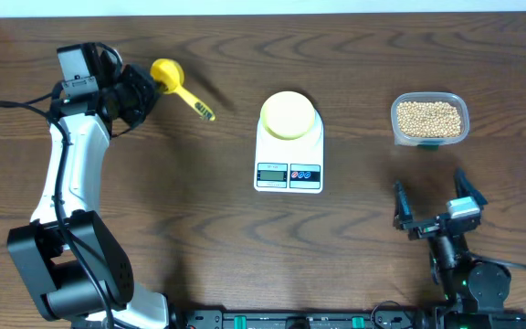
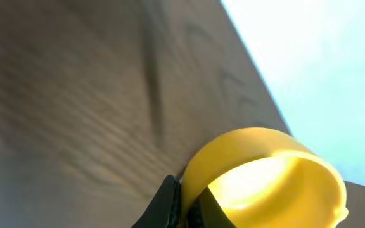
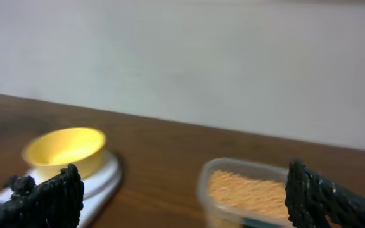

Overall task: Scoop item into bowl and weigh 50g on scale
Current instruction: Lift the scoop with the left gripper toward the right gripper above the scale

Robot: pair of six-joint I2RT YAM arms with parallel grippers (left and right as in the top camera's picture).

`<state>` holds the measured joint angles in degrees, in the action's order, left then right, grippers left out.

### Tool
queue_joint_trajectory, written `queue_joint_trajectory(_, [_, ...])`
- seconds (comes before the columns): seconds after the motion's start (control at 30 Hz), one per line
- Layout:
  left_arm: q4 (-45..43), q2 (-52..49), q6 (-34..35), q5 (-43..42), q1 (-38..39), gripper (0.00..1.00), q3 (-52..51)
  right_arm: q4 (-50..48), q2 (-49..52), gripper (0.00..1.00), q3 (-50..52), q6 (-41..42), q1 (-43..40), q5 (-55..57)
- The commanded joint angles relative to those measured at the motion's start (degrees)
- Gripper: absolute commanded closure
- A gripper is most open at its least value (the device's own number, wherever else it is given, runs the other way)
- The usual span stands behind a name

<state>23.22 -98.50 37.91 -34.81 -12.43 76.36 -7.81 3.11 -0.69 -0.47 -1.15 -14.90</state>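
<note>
A bright yellow scoop [image 1: 167,73] is held up above the table at the left, its handle [image 1: 199,105] pointing toward the scale. My left gripper [image 1: 142,89] is shut on the scoop's cup rim [image 2: 258,171], one black finger [image 2: 168,201] outside the wall and one inside. The pale yellow bowl [image 1: 289,114] stands on the white scale [image 1: 289,169] in the middle, and appears again as the bowl [image 3: 65,149] in the right wrist view. The beans [image 1: 429,117] fill a clear tub [image 1: 398,135] at the right. My right gripper [image 1: 435,203] stands open and holds nothing, just in front of the tub [image 3: 249,190].
The table's far edge [image 1: 263,13] runs close behind the scoop, scale and tub. The left arm's white links [image 1: 67,174] stretch along the left side. The right arm's base [image 1: 473,279] sits at the near right edge.
</note>
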Motion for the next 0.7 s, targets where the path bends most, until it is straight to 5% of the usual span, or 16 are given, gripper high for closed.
queue_joint_trajectory(0.0, [-1.77, 0.9, 4.52, -5.84, 0.52, 0.93, 0.44, -0.74, 6.56, 0.01, -5.05, 7.15, 0.39, -6.91])
queue_joint_trajectory(0.43, [-13.03, 0.9, 15.13, -7.76, 9.16, 0.92, 0.44, 1.22, 49.29, 0.01, -37.09, 7.32, 0.46, -31.36])
queue_joint_trajectory(0.67, [-15.45, 0.9, 22.86, 0.0, 14.51, 0.93, 0.44, 1.18, 68.5, 0.01, -52.19, 10.05, 3.89, -37.59])
